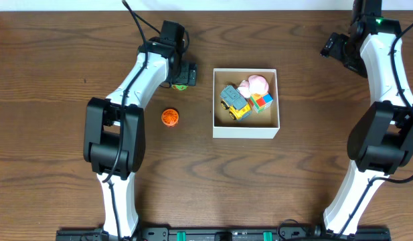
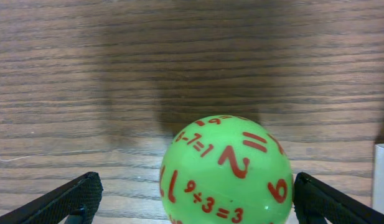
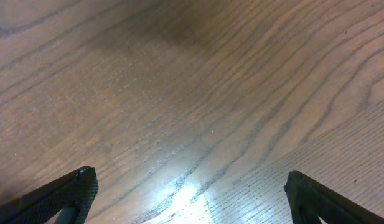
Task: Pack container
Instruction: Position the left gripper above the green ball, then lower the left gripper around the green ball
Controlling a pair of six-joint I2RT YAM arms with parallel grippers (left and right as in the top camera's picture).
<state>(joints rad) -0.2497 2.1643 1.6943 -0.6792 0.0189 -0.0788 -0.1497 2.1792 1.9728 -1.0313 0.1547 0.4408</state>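
Note:
The container (image 1: pixel 246 129) is a square white-walled box with a brown inside, right of centre. It holds a grey and yellow toy car (image 1: pixel 234 102), a pink toy (image 1: pixel 254 85) and a coloured cube (image 1: pixel 262 102). My left gripper (image 2: pixel 192 199) is open around a green ball with red numbers (image 2: pixel 226 171); the right finger is close to the ball, the left finger is apart from it. In the overhead view this ball (image 1: pixel 179 86) peeks out under the left gripper, left of the container. An orange ball (image 1: pixel 169 117) lies on the table. My right gripper (image 3: pixel 190 193) is open and empty over bare wood.
The right arm (image 1: pixel 377 40) is at the far right back corner. A white edge of the container (image 2: pixel 382 177) shows at the right of the left wrist view. The table is dark brown wood.

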